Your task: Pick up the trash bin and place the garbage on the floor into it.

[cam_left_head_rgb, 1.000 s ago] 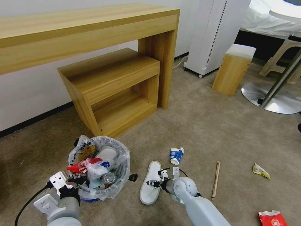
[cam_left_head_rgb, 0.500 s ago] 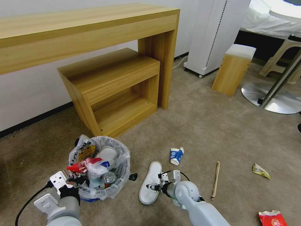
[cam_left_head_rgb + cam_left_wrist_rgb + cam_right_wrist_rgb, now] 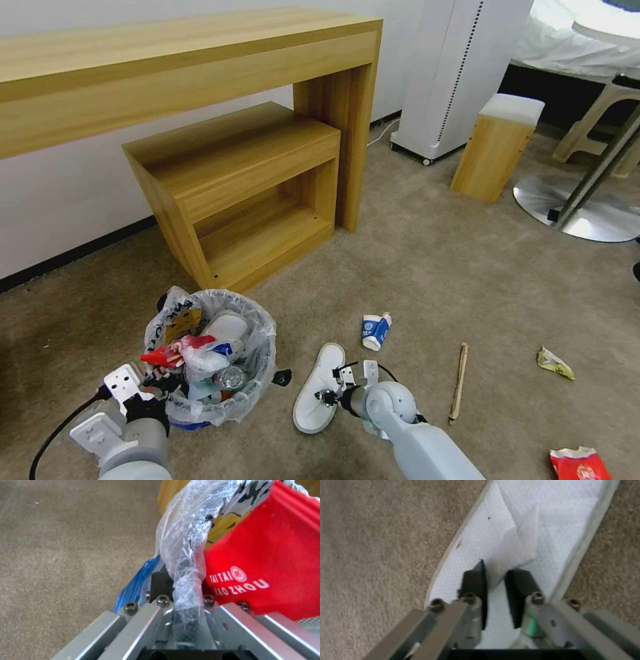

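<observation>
Slipper (image 3: 319, 390) lay lengthwise pointing away, right gripper (image 3: 496, 587) pinching its folded strap; left gripper (image 3: 181, 600) clamped the trash bin (image 3: 220, 360) rim.

My arms are pale grey with rounded joints. Each claw (image 3: 325, 397) has grey metal links, dark hex screws and black pads (image 3: 475, 590). A black cable (image 3: 57, 430) trails from my left wrist.

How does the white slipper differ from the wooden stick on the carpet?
The white slipper is broad and flat; the wooden stick is thin and straight. The right gripper pinches the slipper's strap; nothing touches the stick. The slipper lies nearer the trash bin. Both lie on the carpet.
</observation>
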Tool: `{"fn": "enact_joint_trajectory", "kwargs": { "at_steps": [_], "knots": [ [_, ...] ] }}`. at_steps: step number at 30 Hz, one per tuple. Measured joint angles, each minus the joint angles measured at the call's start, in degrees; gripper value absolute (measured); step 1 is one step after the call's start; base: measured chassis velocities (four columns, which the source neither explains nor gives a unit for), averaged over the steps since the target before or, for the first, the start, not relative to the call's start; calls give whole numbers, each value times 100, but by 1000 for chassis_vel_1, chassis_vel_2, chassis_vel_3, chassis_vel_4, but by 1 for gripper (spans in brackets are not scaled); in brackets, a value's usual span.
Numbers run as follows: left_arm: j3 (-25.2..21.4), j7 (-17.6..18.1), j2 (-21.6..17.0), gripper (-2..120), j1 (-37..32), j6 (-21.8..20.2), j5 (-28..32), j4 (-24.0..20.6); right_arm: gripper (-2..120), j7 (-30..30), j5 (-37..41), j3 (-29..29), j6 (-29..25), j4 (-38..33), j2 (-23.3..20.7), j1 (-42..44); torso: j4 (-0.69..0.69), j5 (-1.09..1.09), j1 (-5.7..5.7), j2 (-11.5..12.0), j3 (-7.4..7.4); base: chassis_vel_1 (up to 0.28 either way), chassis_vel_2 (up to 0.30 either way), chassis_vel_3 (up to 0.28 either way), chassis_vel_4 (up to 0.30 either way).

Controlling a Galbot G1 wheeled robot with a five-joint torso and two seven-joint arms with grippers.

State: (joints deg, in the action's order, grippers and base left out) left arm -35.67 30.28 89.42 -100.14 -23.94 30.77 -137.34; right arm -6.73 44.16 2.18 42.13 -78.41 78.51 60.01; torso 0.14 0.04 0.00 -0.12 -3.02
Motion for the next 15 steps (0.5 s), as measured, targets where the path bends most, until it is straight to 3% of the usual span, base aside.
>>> {"fn": "enact_joint_trajectory", "kwargs": {
  "at_steps": [4,10,13,15],
  "knots": [
    [15,-1,12,0,-1,13,-17,24,0,19,-68,20,-22,29,1,-4,0,0,0,0,0,0,0,0,0],
    [23,-8,12,0,25,21,-20,72,0,54,-191,88,-145,-12,-40,6,0,1,0,0,0,0,0,0,0],
    [4,-10,-3,0,65,26,-9,149,0,172,-423,150,-480,-311,-165,132,0,1,0,0,0,0,0,0,0],
    [-7,-10,-23,0,101,28,12,250,0,462,-693,321,-1037,-870,-374,374,0,1,0,0,0,0,0,0,0]
  ]
}}
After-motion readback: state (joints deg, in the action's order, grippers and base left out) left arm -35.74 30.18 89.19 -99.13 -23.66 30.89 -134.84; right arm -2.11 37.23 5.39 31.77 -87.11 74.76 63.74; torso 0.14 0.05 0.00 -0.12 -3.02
